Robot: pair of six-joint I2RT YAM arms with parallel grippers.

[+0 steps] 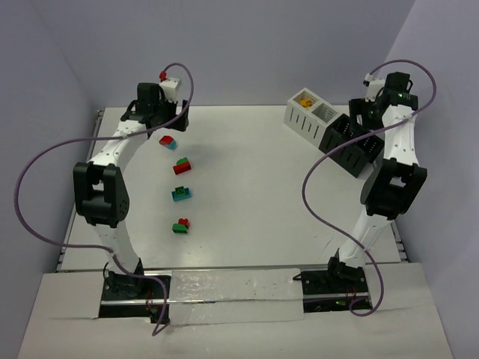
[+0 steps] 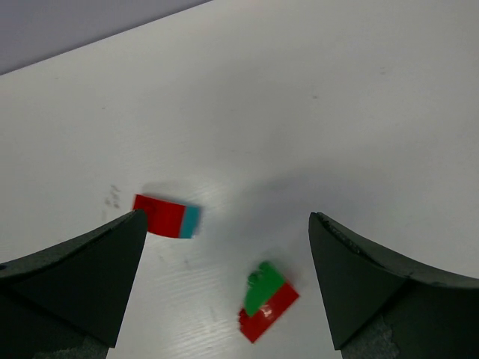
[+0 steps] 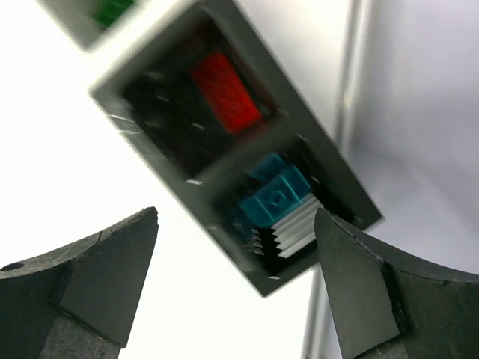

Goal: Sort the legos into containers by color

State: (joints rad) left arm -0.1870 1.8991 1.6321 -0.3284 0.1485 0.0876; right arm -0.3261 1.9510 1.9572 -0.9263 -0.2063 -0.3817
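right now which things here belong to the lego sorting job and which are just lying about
Job:
loose legos on the table, like the red-teal pair and green-red pair
white bins, black bins
binned red brick, teal brick, yellow legos

Lying about:
purple cables
shiny strip at the near edge

Red brick (image 3: 224, 91) and teal brick (image 3: 275, 200) in adjacent black compartments (image 3: 232, 250), beyond wide-apart jaws.

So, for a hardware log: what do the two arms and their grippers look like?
Both the left arm and right arm have white shells, black joint housings and a looping purple cable each. The left gripper and right gripper have dark, matte, wedge-shaped fingers.
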